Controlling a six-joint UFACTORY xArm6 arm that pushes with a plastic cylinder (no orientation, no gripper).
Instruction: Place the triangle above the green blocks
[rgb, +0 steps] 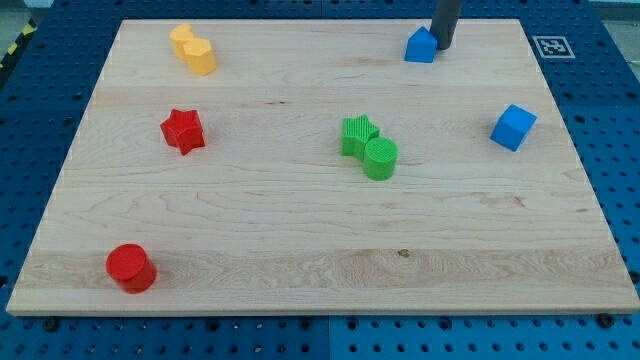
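The blue triangle block (421, 46) sits near the view's top edge of the wooden board, right of centre. My tip (442, 45) stands against the triangle's right side, touching or nearly touching it. The two green blocks sit together mid-board: a green star (358, 134) and a green cylinder (381, 158) at its lower right, touching. The triangle lies well above them and a little to their right.
A blue cube (513, 127) is at the right. A red star (183, 130) is at the left, a red cylinder (131, 267) at the bottom left. Two yellow blocks (192, 49) touch at the top left. The board's top edge (300, 21) is close to the triangle.
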